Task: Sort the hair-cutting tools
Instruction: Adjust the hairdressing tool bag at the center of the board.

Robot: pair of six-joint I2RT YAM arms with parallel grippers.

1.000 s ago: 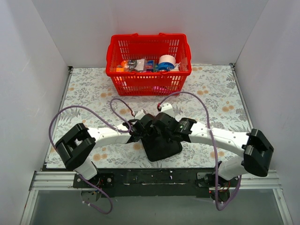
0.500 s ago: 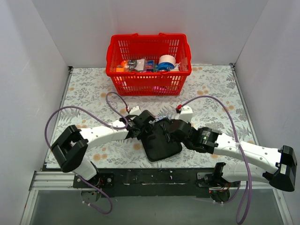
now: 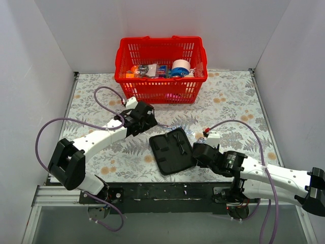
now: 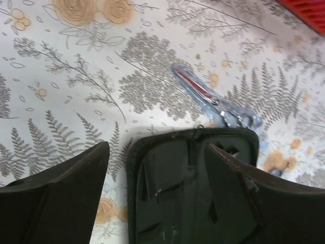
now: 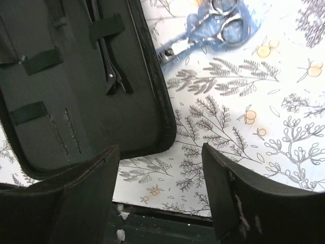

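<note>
One pair of silver scissors (image 4: 213, 99) with pale blue loops lies on the floral table just beyond the open black pouch (image 4: 188, 188); the top view shows this pair (image 3: 174, 126) too. A second pair of scissors (image 5: 219, 24) lies off the pouch's right corner, seen from above as well (image 3: 199, 134). A slim black clip (image 5: 109, 63) sits inside the pouch (image 3: 171, 152) under its straps. My left gripper (image 3: 147, 122) is open and empty at the pouch's far-left side, its jaws (image 4: 156, 147) framing the pouch edge. My right gripper (image 5: 160, 150) is open and empty beside the pouch's near-right corner.
A red plastic basket (image 3: 161, 89) holding tape and other items stands at the back centre. White walls close in the left, right and back. The table's near edge and black mounting rail (image 5: 152, 223) lie right below the right gripper.
Both grippers have opened and drawn off the pouch: the left went up and to the left, the right back toward the near right. The open pouch is now uncovered.
</note>
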